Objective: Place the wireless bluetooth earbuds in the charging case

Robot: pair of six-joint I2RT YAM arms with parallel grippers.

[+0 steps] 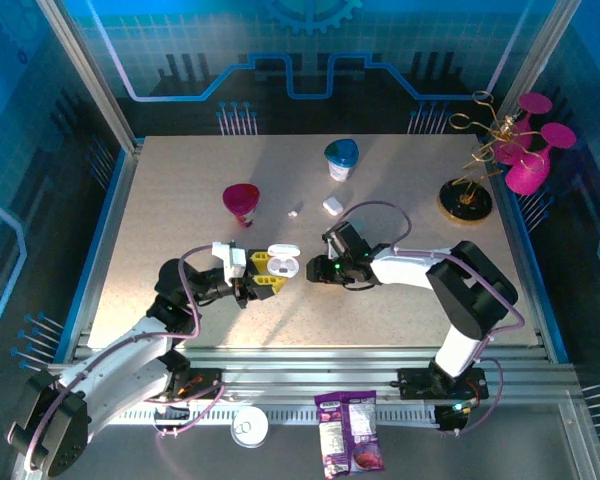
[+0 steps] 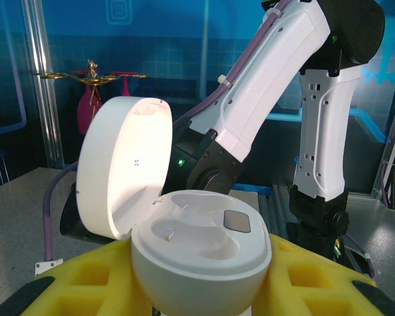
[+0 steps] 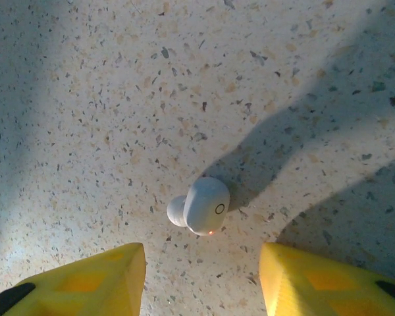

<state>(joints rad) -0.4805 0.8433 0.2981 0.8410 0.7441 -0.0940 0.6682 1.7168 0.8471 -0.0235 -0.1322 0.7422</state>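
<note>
Yellow fingers of the left gripper (image 1: 268, 272) clamp the open charging case (image 2: 201, 253), its lid up and its wells looking empty. Rightward, the right gripper (image 3: 203, 280) hangs about half open and holds nothing over an earbud (image 3: 201, 205) on the table (image 3: 85, 99). It should descend straight, centre the bud and pinch gently. A small white case (image 1: 332, 205) and a teal cup (image 1: 341, 158) beyond seem clear of the path.

No word or number is legible. The earbud (image 3: 204, 205) carries a small printed ring. The charging case (image 2: 128, 164) lid bears a tiny bluish mark, the purple bag (image 1: 349, 432) blurred lettering — both unreadable.
</note>
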